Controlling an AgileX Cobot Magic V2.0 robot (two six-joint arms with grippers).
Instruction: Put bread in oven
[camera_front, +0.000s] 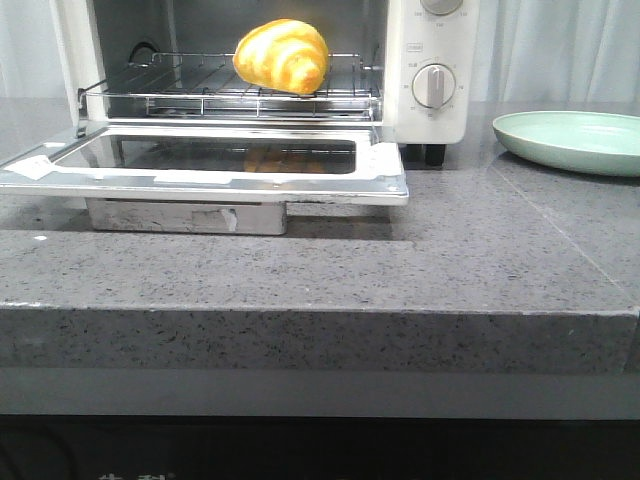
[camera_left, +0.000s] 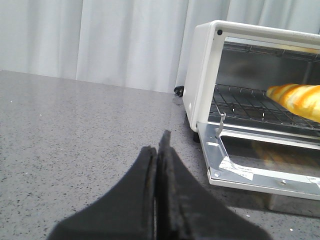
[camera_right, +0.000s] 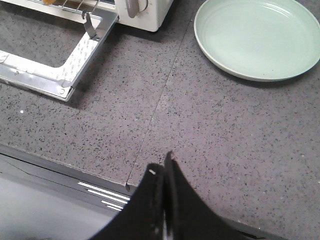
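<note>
The bread (camera_front: 283, 55), a glossy golden-orange bun with pale stripes, lies on the wire rack (camera_front: 240, 92) inside the white oven (camera_front: 430, 70). The oven's glass door (camera_front: 200, 165) hangs open, flat over the counter. The bread also shows in the left wrist view (camera_left: 297, 99). My left gripper (camera_left: 158, 150) is shut and empty, low over the counter to the oven's left. My right gripper (camera_right: 163, 167) is shut and empty, above the counter's front edge, away from the oven. Neither gripper shows in the front view.
A pale green plate (camera_front: 575, 140) stands on the grey speckled counter right of the oven, and also shows in the right wrist view (camera_right: 257, 37). The open door's corner (camera_right: 62, 90) juts toward the counter front. White curtains hang behind.
</note>
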